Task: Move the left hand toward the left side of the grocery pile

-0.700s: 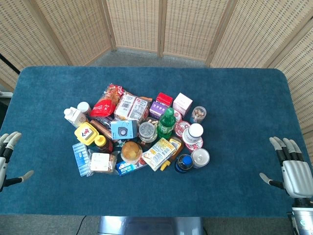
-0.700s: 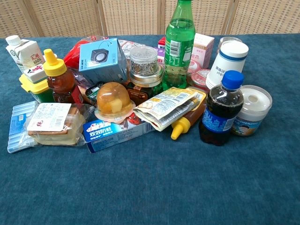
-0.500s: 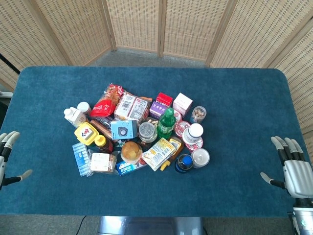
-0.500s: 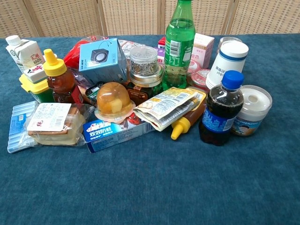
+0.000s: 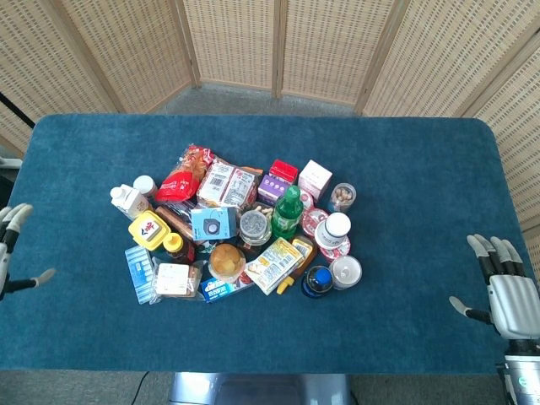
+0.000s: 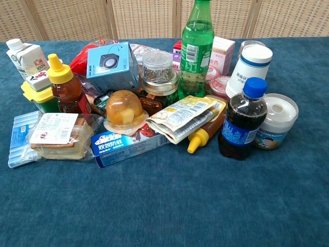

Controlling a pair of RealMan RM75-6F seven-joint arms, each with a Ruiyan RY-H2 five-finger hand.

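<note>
A grocery pile (image 5: 236,228) lies in the middle of the blue table (image 5: 405,177). On its left side stand a white milk carton (image 5: 128,201), a yellow-lidded tub (image 5: 148,229) and a flat blue packet (image 5: 140,273). My left hand (image 5: 10,253) shows only at the head view's left edge, open with fingers spread, well to the left of the pile and holding nothing. My right hand (image 5: 506,291) hovers open at the table's lower right corner, far from the pile. Neither hand appears in the chest view, where the milk carton (image 6: 25,59) and the blue packet (image 6: 20,138) sit at the left.
A green soda bottle (image 6: 196,49), a dark cola bottle (image 6: 241,121) and a white jar (image 6: 252,64) stand upright on the pile's right side. A wicker screen (image 5: 278,42) closes off the back. Bare blue cloth (image 5: 76,245) separates my left hand from the pile.
My left hand has drifted slightly upward along the left edge of the head view. The right hand and the groceries have stayed put.
</note>
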